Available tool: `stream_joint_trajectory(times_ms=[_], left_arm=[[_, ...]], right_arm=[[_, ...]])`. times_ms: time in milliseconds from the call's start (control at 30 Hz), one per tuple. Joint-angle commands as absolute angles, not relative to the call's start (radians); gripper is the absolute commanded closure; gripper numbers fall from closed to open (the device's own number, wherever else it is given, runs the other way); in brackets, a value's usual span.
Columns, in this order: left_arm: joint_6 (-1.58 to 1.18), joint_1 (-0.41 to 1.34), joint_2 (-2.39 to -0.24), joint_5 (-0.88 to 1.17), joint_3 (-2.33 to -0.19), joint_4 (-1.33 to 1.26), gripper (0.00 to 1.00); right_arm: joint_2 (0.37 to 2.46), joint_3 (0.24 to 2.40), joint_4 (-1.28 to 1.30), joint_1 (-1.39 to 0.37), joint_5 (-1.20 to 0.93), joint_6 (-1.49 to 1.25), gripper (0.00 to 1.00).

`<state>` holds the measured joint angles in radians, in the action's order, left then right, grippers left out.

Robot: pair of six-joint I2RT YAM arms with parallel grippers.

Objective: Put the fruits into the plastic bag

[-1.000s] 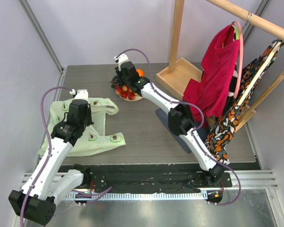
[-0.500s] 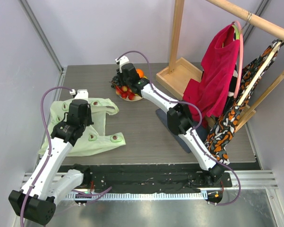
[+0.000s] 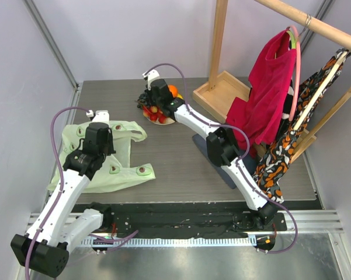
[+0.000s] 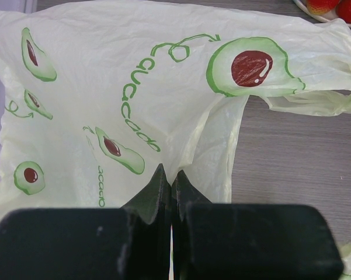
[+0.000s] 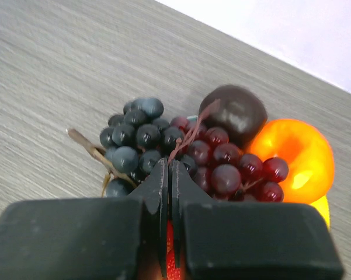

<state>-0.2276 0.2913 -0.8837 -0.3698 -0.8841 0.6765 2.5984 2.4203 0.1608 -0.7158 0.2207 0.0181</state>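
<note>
The pale green plastic bag (image 3: pixel 120 169) with avocado prints lies flat at the left; it fills the left wrist view (image 4: pixel 122 87). My left gripper (image 3: pixel 101 147) is shut with its tips (image 4: pixel 170 175) pinching a raised fold of the bag. The fruits sit on a small plate (image 3: pixel 169 121) at the back: a dark grape bunch (image 5: pixel 134 140), red grapes (image 5: pixel 228 166), a dark round fruit (image 5: pixel 236 114), an orange (image 5: pixel 292 157), strawberries (image 3: pixel 157 116). My right gripper (image 3: pixel 150 100) is shut over them, its tips (image 5: pixel 170 166) at the grape stem (image 5: pixel 193 131).
A wooden clothes rack (image 3: pixel 219 41) stands at the back right with a wooden base tray (image 3: pixel 222 93), a red cloth (image 3: pixel 268 93) and a patterned cloth (image 3: pixel 286 151). A dark pad (image 3: pixel 201 143) lies under the right arm. Walls close in on the left and at the back.
My right gripper has closed over the fruit plate. The left arm and the bag have not moved.
</note>
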Motion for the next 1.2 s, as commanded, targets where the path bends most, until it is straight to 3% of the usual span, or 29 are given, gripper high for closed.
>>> stream_joint_trajectory(times_ms=[0,300,1167], left_arm=[[-0.224,0.285,-0.882,-0.367,-0.885,0.629,1.00],[-0.224,0.285,-0.880,-0.365,-0.884,0.629,1.00],[-0.227,0.284,-0.868,-0.351,-0.881,0.626,1.00]], right_arm=[[2.487,2.347,0.046,-0.722,0.213,0.020,0.99],[2.422,2.313,-0.081,-0.755,0.244,0.002,0.99],[2.577,2.461,-0.394,-0.770,0.308,-0.193,0.99]])
